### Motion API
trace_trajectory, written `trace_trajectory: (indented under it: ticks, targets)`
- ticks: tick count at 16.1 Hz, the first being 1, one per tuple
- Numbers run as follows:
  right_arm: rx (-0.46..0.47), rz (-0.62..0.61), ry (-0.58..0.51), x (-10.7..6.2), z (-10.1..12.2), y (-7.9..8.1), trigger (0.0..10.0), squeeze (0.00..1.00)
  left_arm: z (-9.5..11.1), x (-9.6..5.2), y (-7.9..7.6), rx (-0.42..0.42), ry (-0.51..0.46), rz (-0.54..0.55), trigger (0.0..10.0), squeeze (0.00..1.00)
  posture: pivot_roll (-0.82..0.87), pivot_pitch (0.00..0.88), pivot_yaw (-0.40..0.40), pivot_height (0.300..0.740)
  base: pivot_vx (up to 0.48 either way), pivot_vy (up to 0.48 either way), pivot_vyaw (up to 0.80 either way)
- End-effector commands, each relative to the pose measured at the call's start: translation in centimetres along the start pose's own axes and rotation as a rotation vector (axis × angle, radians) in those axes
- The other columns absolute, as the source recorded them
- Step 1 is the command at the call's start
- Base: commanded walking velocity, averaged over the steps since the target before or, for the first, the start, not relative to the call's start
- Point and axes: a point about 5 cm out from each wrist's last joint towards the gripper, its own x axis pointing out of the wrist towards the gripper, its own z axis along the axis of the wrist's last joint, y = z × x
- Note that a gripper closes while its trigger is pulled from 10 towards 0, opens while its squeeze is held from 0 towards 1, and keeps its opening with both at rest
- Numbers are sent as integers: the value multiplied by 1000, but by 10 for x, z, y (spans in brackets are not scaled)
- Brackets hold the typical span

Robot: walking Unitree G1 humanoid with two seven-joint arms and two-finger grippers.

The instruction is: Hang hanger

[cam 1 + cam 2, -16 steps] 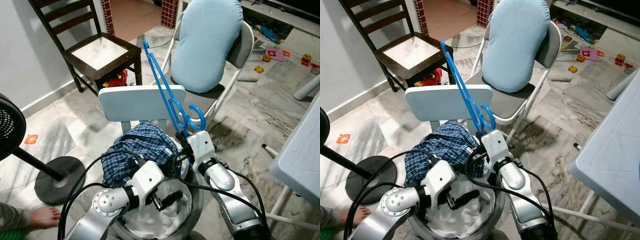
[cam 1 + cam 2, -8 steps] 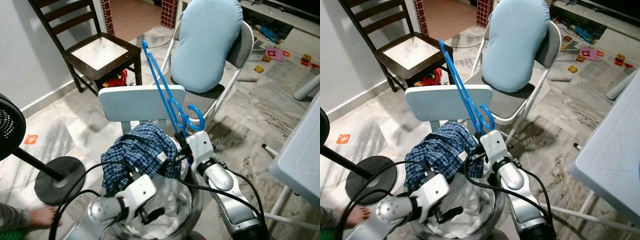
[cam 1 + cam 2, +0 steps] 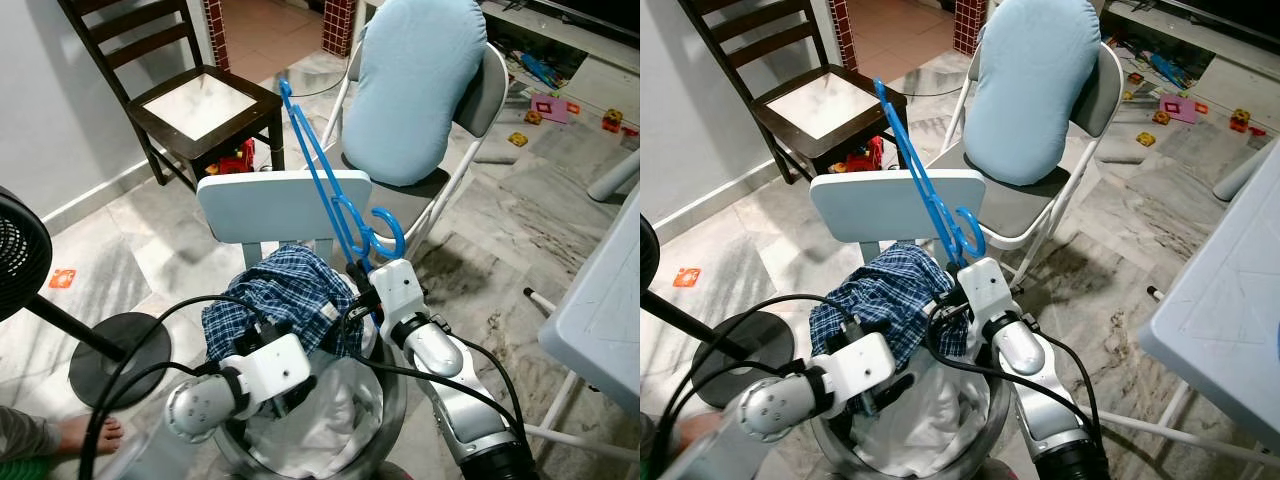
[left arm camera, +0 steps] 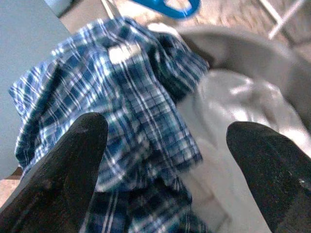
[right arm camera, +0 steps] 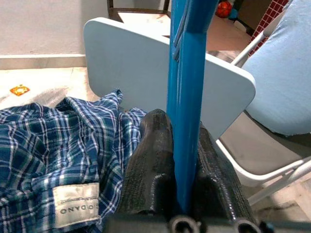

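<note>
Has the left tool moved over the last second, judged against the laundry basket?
Yes. The left tool has moved forward over the basket and now reaches, fingers open, toward the plaid shirt. The right tool clamps the blue hanger.

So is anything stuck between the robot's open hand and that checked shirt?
Nothing visible is. In the left wrist view the left gripper has its fingers spread wide, right over the checked shirt lying on the basket. The right gripper is shut on the blue hanger, off to the side.
</note>
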Motion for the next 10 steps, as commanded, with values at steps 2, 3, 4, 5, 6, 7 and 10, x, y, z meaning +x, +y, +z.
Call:
trace_trajectory:
  ticks: [2,3,4,5,6,7,10]
  targets:
    - [-2,20,6,1,-3,5,10000,0,-2,-6,-12,28,2,-71,10000,0,51,187,-69,740,0,0,0]
    - [-2,26,5,2,-3,7,10000,0,1,-9,-15,14,-25,-96,10000,0,54,188,-72,740,0,0,0]
    - [-2,31,4,3,-3,8,10000,0,3,-10,-18,10,-48,-121,10000,0,55,189,-75,740,0,0,0]
    - [-3,36,3,4,-2,9,10000,0,4,-10,-21,-6,-56,-137,10000,0,57,190,-78,740,0,0,0]
    - [-4,42,1,5,-2,10,10000,0,4,-10,-23,-9,-60,-143,10000,0,58,191,-78,740,0,0,0]
    - [-6,49,-4,9,0,11,10000,0,-1,-9,-28,-15,-43,-164,10000,0,62,193,-85,740,0,0,0]
    - [-12,54,-12,13,4,9,10000,0,-22,-5,-40,4,25,-223,10000,0,66,194,-85,740,0,0,0]
